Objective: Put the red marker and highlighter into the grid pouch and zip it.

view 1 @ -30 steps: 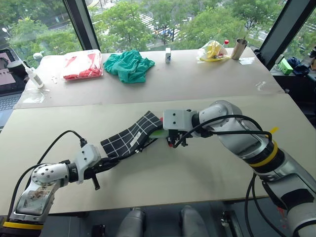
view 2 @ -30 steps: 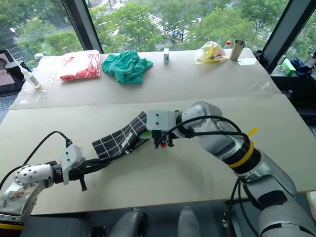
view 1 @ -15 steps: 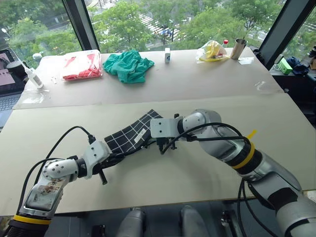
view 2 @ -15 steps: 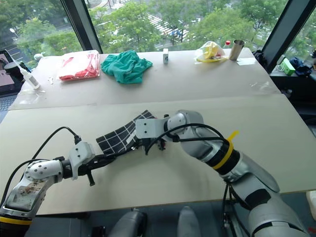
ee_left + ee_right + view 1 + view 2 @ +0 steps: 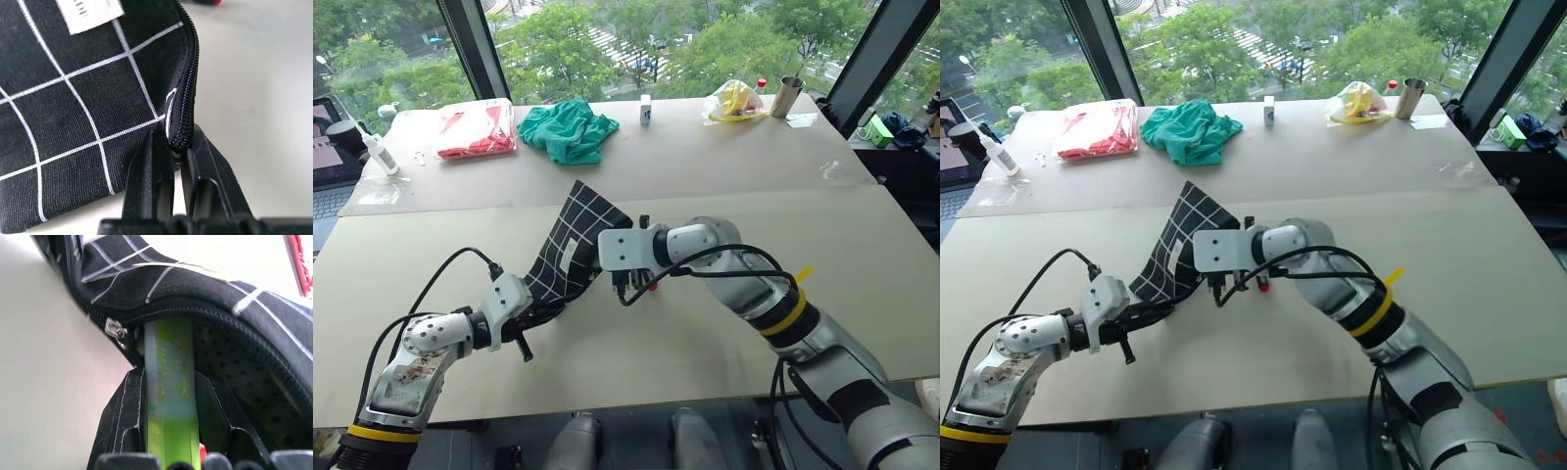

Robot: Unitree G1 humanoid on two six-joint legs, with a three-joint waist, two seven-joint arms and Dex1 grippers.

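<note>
Since a second ago the grid pouch [image 5: 570,247] has swung up from lying across the table [image 5: 724,333] to standing nearly on end, and the right gripper [image 5: 625,282] has shifted left with it. The left gripper [image 5: 177,147] – forearm low, reaching forward and right – pinches the pouch's lower zipper corner. The right arm bends across, its fingers [image 5: 122,416] clamped on the highlighter [image 5: 168,396], whose pale end sits inside the pouch's open mouth (a red tip shows beside it).

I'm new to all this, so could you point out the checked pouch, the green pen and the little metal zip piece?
grid pouch [image 5: 570,238]: left eye view, raised fabric side.
highlighter [image 5: 170,377]: right wrist view, pale body entering the pouch mouth.
zipper slider [image 5: 115,328]: right wrist view, metal piece beside the opening.
</note>
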